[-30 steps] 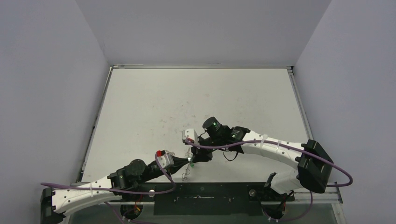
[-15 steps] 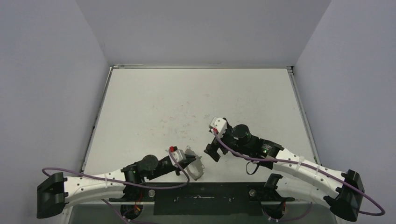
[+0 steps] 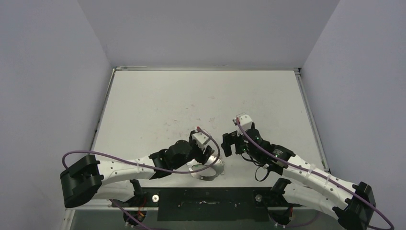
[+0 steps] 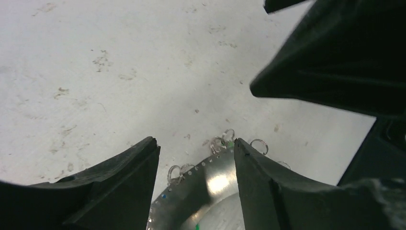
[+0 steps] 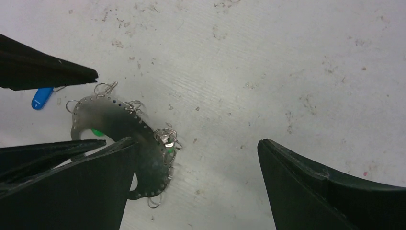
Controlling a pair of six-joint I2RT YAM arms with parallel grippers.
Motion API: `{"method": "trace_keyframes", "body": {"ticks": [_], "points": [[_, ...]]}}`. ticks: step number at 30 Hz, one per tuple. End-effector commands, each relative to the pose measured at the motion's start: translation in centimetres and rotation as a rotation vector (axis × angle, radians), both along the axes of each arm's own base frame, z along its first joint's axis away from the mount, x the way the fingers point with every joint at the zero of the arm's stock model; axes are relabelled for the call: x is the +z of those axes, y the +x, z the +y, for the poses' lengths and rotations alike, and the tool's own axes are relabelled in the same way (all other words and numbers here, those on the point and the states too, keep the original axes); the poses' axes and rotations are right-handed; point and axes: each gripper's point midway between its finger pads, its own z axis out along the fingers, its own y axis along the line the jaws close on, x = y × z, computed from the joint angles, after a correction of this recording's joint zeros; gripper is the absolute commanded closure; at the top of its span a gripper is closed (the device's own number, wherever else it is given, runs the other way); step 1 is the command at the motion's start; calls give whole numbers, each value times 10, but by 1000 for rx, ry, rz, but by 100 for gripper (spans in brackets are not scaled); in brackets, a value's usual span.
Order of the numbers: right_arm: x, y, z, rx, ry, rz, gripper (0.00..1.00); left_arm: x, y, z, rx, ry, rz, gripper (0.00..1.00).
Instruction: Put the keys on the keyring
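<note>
Top view: a pale, scuffed table point(image 3: 201, 96) stands between grey walls. The left gripper point(image 3: 207, 152) hangs just above the keyring point(image 3: 207, 171). The right gripper point(image 3: 226, 144) stands close on the keyring's right, apart from it.

Left wrist view: the jaws are spread. The keyring's perforated band point(image 4: 210, 184) lies between the fingers point(image 4: 119, 191).

Right wrist view: the jaws are wide apart and empty. The keyring point(image 5: 119, 120) lies ahead of the left finger. A blue key point(image 5: 42, 97) is beyond the keyring's far end, and a green key point(image 5: 98, 132) is inside its arc.
</note>
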Motion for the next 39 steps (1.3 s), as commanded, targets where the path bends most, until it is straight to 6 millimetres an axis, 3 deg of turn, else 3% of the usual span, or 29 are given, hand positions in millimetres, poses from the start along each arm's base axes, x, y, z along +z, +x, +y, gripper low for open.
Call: {"method": "trace_keyframes", "body": {"ticks": [1,9,14,18,23,29,34,39], "points": [[-14,-1,-12,-112,27,73,0,19,21,9,141,-28,110,40],[-47,-11,-2,-99,35,207,0,-13,6,60,356,-45,371,36],[-66,-25,18,-33,95,313,0,-45,-16,99,569,-136,577,40],[-78,-32,25,-6,122,370,7,-69,-36,114,636,-210,714,47],[-91,-38,30,7,150,408,22,-85,-46,113,636,-251,783,51],[-113,-46,35,18,156,471,41,-91,-36,97,617,-236,763,54],[-125,-55,38,40,157,519,76,-91,-15,76,596,-181,711,57],[-129,-73,34,46,170,573,82,-83,14,56,563,-119,680,58]]}}
